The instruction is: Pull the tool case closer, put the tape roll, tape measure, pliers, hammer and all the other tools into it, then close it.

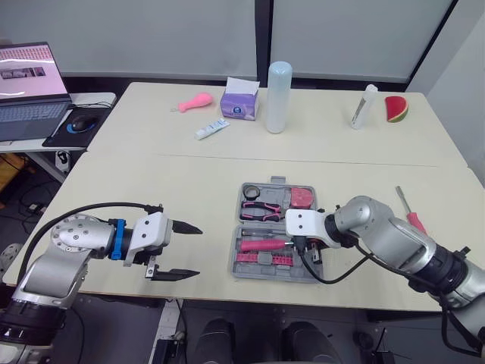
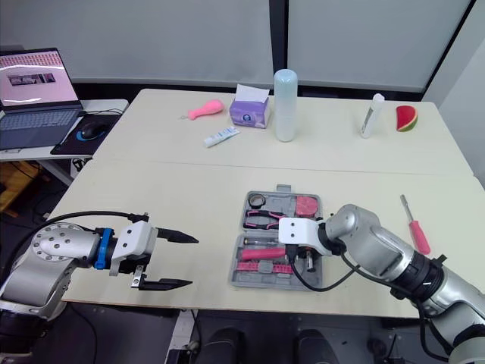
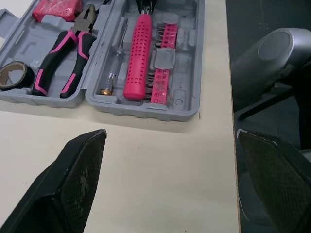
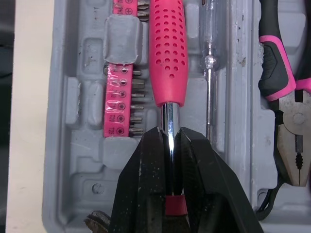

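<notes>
Tool case [image 3: 187, 92] lies open flat by the desk's [image 1: 151, 182] front edge, right of middle. It looks within reach of both arms, so the pull-closer step reads as done.

The near half holds the hammer [image 4: 168, 58] between the bit strip [image 4: 119, 107] and the tester screwdriver [image 4: 208, 63]. The far half holds the pliers [image 3: 63, 58], tape roll [image 3: 14, 77] and tape measure [image 3: 56, 8].

Right claw [image 4: 171, 133] is clamped on the hammer's bare metal shaft just past the pink grip. The tool lies along its moulded slot, so my read is that it is being seated there, with the hold on the shaft keeping the fingers off the slot walls.

Left claw [image 1: 198, 252] hangs over the front edge left of the case, fingers wide apart and holding nothing. It seems parked out of the way.

A red-handled screwdriver [image 1: 413, 218] lies on the desk toward the right edge, apart from the case and not yet packed.

Hard to see:
- The hammer's head end is covered by the right claw, so "hammer" is a judgement from the handle and the task.
- Can't tell whether it is fully down in the slot.
- The case latch and hinge details are too small to read.
</notes>
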Controlling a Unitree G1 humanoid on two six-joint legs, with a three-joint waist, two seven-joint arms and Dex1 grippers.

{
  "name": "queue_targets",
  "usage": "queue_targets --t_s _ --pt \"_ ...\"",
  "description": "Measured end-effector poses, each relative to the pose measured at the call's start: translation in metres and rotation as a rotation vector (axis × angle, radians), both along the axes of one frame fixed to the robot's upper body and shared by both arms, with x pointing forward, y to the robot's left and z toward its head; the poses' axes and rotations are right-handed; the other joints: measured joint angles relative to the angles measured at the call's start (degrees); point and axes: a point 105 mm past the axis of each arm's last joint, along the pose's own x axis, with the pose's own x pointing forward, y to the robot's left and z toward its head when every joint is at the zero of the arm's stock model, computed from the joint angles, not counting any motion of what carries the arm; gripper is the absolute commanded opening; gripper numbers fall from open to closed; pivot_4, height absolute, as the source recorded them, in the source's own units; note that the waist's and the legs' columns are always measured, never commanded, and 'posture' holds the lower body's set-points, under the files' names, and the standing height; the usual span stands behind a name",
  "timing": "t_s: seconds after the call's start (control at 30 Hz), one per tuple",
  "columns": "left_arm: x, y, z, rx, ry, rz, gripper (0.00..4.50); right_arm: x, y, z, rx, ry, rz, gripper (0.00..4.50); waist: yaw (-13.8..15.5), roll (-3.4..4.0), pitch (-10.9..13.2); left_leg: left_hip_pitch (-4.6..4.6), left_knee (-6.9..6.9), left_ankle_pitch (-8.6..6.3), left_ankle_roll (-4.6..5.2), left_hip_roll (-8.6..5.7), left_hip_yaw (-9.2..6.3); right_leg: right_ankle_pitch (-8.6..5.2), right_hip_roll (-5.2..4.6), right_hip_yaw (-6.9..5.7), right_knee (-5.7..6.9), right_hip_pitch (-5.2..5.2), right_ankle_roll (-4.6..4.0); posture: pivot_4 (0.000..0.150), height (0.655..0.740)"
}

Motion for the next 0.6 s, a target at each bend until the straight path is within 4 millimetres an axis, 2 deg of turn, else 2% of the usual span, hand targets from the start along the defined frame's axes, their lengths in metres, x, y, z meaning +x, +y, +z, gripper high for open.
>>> queue_targets --t_s 0.5,0.57,0.6 --pt "0.0002 -0.0017 -0.0032 -0.006 -0.002 0.01 4.5 0.0044 0.007 -0.0086 0.003 0.006 -0.003 0.21 -0.03 0.0 0.0 0.0 0.02 0.0 0.0 0.0 0.0 0.0 0.0 -0.02 0.07 -0.02 0.0 0.15 0.6921" --pt "-0.0002 -0.0026 -0.0051 -0.001 0.003 0.007 4.5 0.0035 0.0066 -0.0094 0.001 0.012 0.0 0.92 -0.03 0.0 0.0 0.0 0.02 0.0 0.0 0.0 0.0 0.0 0.0 -0.02 0.07 -0.02 0.0 0.15 0.6921" --pt "-0.0002 -0.0026 -0.0053 0.0 0.003 0.007 4.5 0.0032 0.0065 -0.0097 0.0 0.014 0.0 1.02 -0.03 0.0 0.0 0.0 0.02 0.0 0.0 0.0 0.0 0.0 0.0 -0.02 0.07 -0.02 0.0 0.15 0.6921"
